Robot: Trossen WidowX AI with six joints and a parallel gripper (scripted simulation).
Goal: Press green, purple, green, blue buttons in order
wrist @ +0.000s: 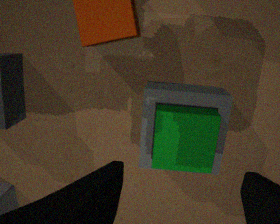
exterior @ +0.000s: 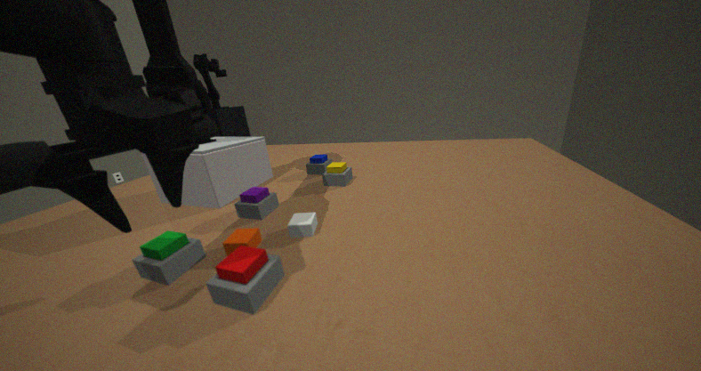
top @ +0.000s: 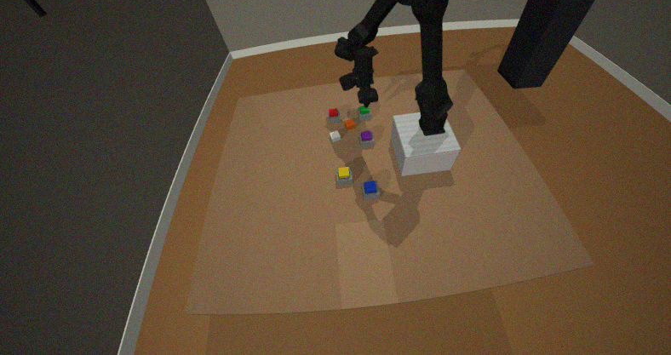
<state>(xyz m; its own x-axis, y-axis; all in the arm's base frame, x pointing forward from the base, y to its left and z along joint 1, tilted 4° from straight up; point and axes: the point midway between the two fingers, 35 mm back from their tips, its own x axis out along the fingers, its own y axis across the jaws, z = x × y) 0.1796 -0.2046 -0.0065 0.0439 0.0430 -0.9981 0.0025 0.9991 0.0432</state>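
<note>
The jaws [exterior: 153, 219] hang over the green button [exterior: 165, 245] — parted, tips pointing down — beside the white box [exterior: 240, 172] (purple button [exterior: 254, 195] nearby).

Tan tabletop [top: 277, 239] [exterior: 465, 250] [wrist: 98, 145] | five buttons on gray bases | orange block [top: 349, 124] [exterior: 242, 239] [wrist: 106, 20], white block [top: 335, 135] [exterior: 302, 224] | white box [top: 427, 162] [exterior: 240, 169]

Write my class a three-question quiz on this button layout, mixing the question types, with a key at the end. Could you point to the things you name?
1. True or false: the gripper [top: 366, 105] [exterior: 153, 219] [wrist: 183, 177] is pressing the green button [top: 364, 111] [exterior: 164, 245] [wrist: 187, 140].
2. Which button is nearest the yellow button [top: 343, 172] [exterior: 336, 167]: (a) red, (b) blue, (c) purple?
3. Fill in: the block beside the red button [top: 333, 112] [exterior: 242, 264] is ____.

Key: 1. false; 2. b; 3. orange
</note>
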